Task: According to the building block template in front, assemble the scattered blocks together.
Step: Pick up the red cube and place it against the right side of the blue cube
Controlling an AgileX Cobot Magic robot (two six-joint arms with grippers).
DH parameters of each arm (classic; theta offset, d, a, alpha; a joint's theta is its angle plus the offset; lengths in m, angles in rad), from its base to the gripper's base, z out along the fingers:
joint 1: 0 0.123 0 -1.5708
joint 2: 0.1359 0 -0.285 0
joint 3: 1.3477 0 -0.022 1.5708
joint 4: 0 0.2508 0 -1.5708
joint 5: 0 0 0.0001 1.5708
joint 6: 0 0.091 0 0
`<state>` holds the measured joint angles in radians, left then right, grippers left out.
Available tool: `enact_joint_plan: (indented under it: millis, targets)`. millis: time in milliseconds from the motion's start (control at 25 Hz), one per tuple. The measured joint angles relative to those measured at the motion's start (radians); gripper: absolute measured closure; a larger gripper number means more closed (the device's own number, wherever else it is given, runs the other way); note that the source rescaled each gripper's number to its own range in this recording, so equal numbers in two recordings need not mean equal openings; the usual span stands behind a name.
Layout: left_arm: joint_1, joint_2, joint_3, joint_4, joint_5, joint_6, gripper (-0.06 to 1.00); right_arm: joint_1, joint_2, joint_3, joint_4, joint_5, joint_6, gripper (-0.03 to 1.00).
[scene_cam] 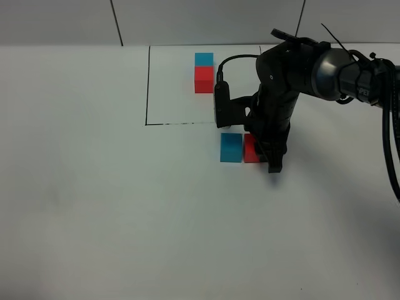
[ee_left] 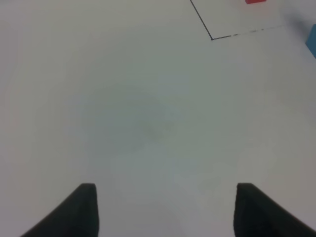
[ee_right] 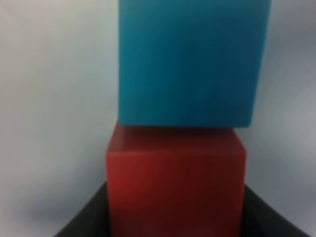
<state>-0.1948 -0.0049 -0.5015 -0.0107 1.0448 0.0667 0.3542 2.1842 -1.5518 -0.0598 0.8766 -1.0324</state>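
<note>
1. Blocks to be joined: the blue block (scene_cam: 230, 147) and the red block (scene_cam: 250, 147) lie side by side on the table (scene_cam: 94, 206) with a narrow gap between their faces. In the high view the blue one is on the left and the red one on the right. Both sit just outside the near line of the frame (scene_cam: 147, 87).
2. Model: the template (scene_cam: 204, 70) is a blue cube joined to a red cube, with the blue one farther from the camera. It stands inside the black drawn frame at the far side of the table. Its long axis runs at a right angle to that of the loose pair.
3. Grip: the right gripper (ee_right: 176, 207) is clenched on the red block, with a finger (ee_right: 84, 219) against each of two opposite sides. In its wrist view the blue block lies directly beyond the red one, a narrow gap away from it.
4. Reach: the right arm (scene_cam: 325, 69) enters from the right of the high view and bends down over the pair, hiding the red block's right part.
5. Idle side: the left gripper (ee_left: 165, 210) has its fingers (ee_left: 81, 210) apart with nothing between them, above bare table. It is outside the high view. Its wrist view shows a corner of the frame and a sliver of the blue block at the edge.
</note>
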Motion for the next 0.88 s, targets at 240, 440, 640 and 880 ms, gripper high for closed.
enact_joint_plan:
  millis: [240,440,640,880]
  targets:
    - [0.000,0.000,0.000,0.000,0.000,0.000,0.64,0.000,0.013,-0.005,0.003,0.003,0.000,0.96]
    - [0.000,0.000,0.000,0.000,0.000,0.000,0.64,0.000,0.013,-0.005,0.017,-0.014,0.000,0.96]
    - [0.000,0.000,0.000,0.000,0.000,0.000,0.64,0.000,0.015,-0.005,0.034,-0.028,0.000,0.96]
    - [0.000,0.000,0.000,0.000,0.000,0.000,0.64,0.000,0.015,-0.005,0.035,-0.028,0.000,0.96]
